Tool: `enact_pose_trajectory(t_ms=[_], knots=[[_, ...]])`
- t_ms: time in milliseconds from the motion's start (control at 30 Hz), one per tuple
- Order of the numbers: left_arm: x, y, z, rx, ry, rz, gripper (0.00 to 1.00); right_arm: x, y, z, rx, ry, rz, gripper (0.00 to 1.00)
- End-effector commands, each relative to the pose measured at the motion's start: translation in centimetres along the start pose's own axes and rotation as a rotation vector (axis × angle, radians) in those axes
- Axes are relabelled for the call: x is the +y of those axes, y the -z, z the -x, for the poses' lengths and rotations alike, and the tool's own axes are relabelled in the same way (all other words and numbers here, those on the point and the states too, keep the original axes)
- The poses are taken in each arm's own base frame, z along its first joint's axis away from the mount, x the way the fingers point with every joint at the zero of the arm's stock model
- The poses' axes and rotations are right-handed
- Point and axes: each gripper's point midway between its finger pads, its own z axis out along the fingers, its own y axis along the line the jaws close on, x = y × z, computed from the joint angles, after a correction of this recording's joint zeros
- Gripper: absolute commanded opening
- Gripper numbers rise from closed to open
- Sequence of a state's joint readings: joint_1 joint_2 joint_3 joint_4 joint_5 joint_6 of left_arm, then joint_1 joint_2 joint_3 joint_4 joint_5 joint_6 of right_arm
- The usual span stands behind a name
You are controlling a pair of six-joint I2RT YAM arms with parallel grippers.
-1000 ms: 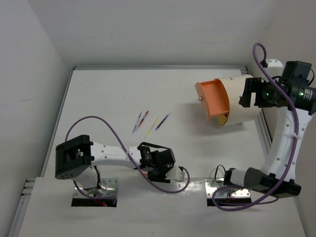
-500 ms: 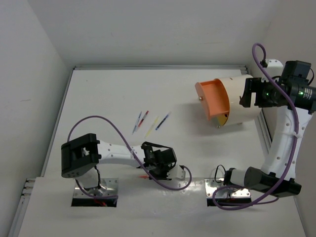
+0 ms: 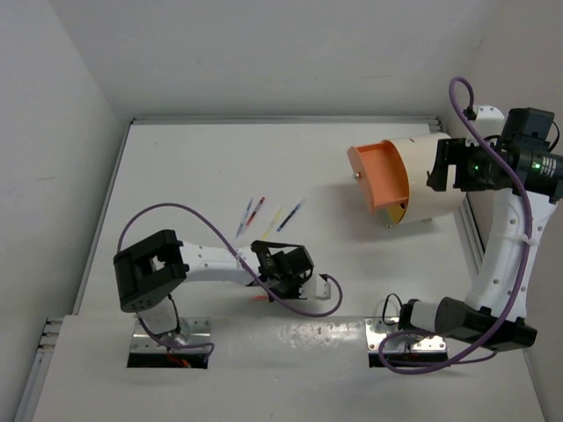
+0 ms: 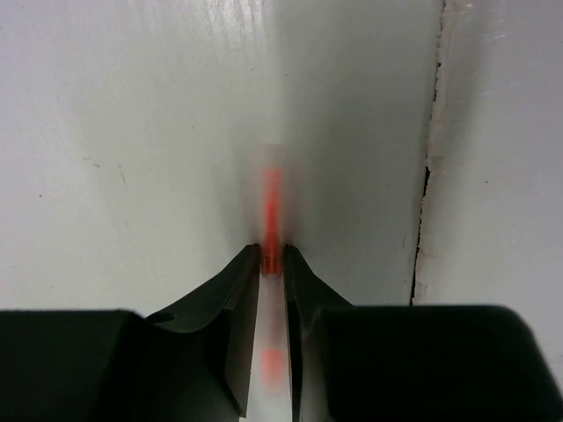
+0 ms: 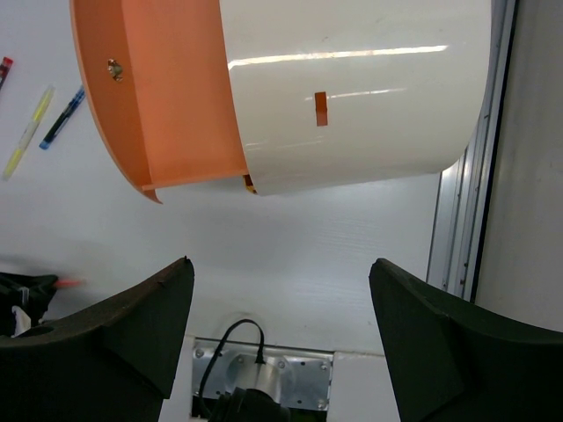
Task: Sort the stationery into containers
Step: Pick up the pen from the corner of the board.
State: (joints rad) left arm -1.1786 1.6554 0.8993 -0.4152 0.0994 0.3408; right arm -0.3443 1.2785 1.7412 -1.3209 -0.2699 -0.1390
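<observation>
Near the table's (image 3: pixel 176 176) front edge, seen from above, the left gripper (image 3: pixel 283 274) hides most of an orange-red pen (image 3: pixel 258 297). Four more pens (image 3: pixel 268 217) lie mid-table. In the left wrist view, the fingers (image 4: pixel 237 290) pinch that pen, which is blurred, probably at its middle. In the right wrist view, the right gripper (image 5: pixel 280 264) is spread wide and empty beside the cream container (image 5: pixel 352 97), whose orange drawer (image 5: pixel 176 97) is slid out.

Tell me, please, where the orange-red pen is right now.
The orange-red pen is pinched in the left gripper, seen in the left wrist view, at the near-left part of the table, nearer the arm bases than the four loose pens.
</observation>
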Motion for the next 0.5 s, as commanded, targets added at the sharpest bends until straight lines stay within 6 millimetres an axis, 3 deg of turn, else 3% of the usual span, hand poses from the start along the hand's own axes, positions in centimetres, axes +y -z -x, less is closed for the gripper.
enact_pose_trajectory(t_ms=[0, 133, 233, 300, 333, 400, 433, 467], knots=[[0.6, -0.7, -1.2, 0.052, -0.013, 0.008, 0.22, -0.2, 0.0, 0.4, -0.016, 0.017, -0.005, 0.79], [0.1, -0.8, -0.9, 0.066, 0.018, -0.033, 0.09, -0.3, -0.1, 0.5, -0.016, 0.019, -0.005, 0.79], [0.6, 0.7, 1.0, 0.017, 0.059, -0.035, 0.00, -0.2, -0.1, 0.3, -0.015, 0.020, -0.003, 0.79], [1.6, 3.6, 3.5, -0.096, 0.070, -0.001, 0.00, -0.2, -0.2, 0.2, -0.017, 0.022, -0.004, 0.79], [2.7, 6.5, 5.8, -0.198, 0.065, 0.050, 0.00, -0.1, -0.1, 0.1, -0.018, 0.022, -0.002, 0.79], [4.5, 10.4, 8.3, -0.305, 0.060, 0.120, 0.00, 0.1, -0.3, 0.0, -0.020, 0.012, 0.005, 0.79], [6.0, 14.5, 11.1, -0.398, 0.051, 0.180, 0.00, 0.1, -0.4, -0.2, -0.016, 0.008, 0.007, 0.79], [7.1, 16.6, 12.4, -0.441, 0.068, 0.216, 0.00, 0.2, -0.4, -0.2, -0.018, 0.003, 0.012, 0.79]])
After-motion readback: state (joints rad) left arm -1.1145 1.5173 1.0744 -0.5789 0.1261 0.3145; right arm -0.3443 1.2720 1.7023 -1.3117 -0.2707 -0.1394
